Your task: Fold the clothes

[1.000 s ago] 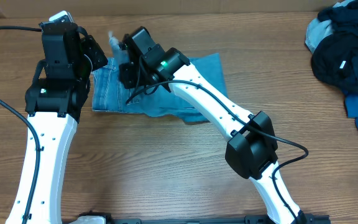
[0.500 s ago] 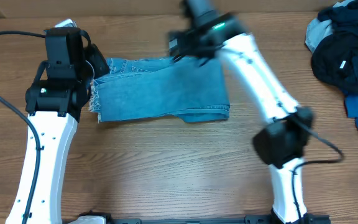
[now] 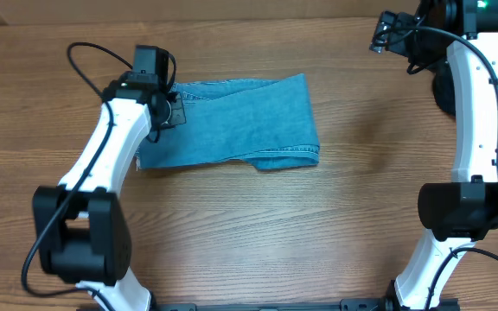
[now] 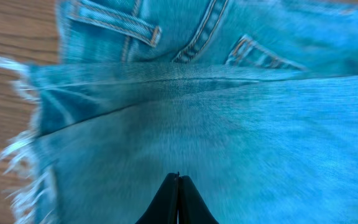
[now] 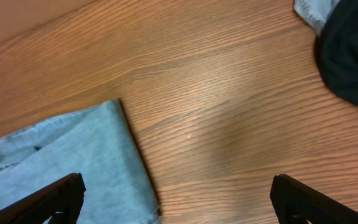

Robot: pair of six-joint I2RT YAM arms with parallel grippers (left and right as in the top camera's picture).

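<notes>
Moving down above the folded jeans [image 3: 232, 121], centre-left on the table [image 3: 232, 225]: my left gripper [image 4: 178, 198], closed tight on nothing, not yet touching the frayed left end. My right gripper [image 3: 393, 33]: spread wide, empty, far right beside the dark garment pile [image 5: 353, 53], probably the next piece.

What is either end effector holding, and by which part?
Nothing: right end effector open over table; left end effector shut above the jeans, no fabric visibly pinched.

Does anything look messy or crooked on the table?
Yes. The folded light blue denim jeans lie crooked: the top layer slants, so the layer beneath peeks out at the edges.
</notes>
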